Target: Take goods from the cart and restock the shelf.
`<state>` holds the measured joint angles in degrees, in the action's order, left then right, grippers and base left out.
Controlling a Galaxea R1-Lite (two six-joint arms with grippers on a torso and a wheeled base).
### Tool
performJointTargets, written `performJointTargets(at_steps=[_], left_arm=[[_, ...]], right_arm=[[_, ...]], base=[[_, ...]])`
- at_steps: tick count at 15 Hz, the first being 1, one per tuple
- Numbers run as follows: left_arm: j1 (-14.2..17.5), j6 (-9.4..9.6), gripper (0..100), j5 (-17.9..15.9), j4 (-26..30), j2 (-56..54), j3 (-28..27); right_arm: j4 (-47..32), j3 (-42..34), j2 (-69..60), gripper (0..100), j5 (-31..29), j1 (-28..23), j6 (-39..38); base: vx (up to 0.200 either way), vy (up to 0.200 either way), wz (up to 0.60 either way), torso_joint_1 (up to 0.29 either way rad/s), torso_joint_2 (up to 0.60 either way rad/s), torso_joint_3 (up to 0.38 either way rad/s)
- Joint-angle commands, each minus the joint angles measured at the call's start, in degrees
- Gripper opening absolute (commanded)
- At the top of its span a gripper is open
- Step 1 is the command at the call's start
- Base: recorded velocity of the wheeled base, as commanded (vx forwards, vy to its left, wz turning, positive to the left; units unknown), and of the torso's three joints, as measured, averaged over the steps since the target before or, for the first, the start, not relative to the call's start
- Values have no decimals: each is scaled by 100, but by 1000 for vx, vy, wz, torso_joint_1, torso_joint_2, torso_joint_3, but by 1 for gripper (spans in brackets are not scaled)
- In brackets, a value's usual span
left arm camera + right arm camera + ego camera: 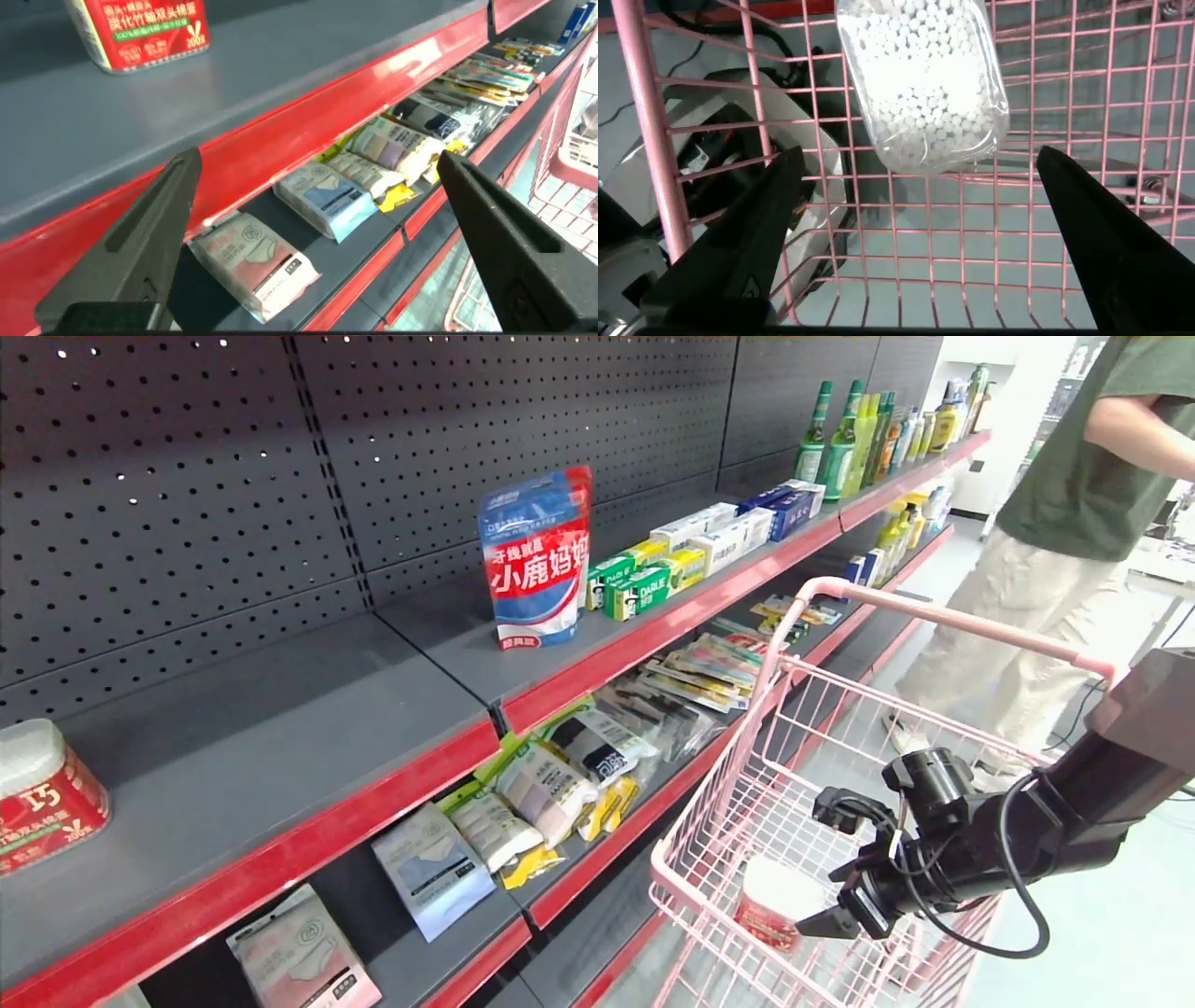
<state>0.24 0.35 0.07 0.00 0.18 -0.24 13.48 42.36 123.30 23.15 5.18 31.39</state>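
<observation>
A pink wire cart [934, 618] stands to the right of the shelf [280, 737]. My right gripper [826, 919] hangs inside the cart, open, just above a clear pack of small white balls with a red label [773, 899]. In the right wrist view that pack [924, 84] lies on the cart's mesh floor [1064, 233] ahead of the open gripper [920, 243], untouched. My left gripper [318, 247] is open and holds nothing, in front of the shelf's red edge [308, 112]. A red-and-white pack [42, 798] stands on the top shelf at the left, also seen as the pack [140, 33].
A blue-and-red bag [537, 560] stands upright mid-shelf, with small boxes [681, 555] and green bottles [840, 434] farther right. Flat packets [523, 803] fill the lower shelf. Grey shelf surface between the red-and-white pack and the bag is bare.
</observation>
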Motion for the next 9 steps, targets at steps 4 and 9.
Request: performJointTargets(at_steps=[4,9], left_arm=[[2,0,100,1,0,-1,7],[2,0,100,1,0,-1,-2]], right_arm=[[84,-17,-34,100,32,150,148],[427,26,415,100,164,457,148]], base=[[0,0,0,-19,51,33],[0,0,0,0,0,0]])
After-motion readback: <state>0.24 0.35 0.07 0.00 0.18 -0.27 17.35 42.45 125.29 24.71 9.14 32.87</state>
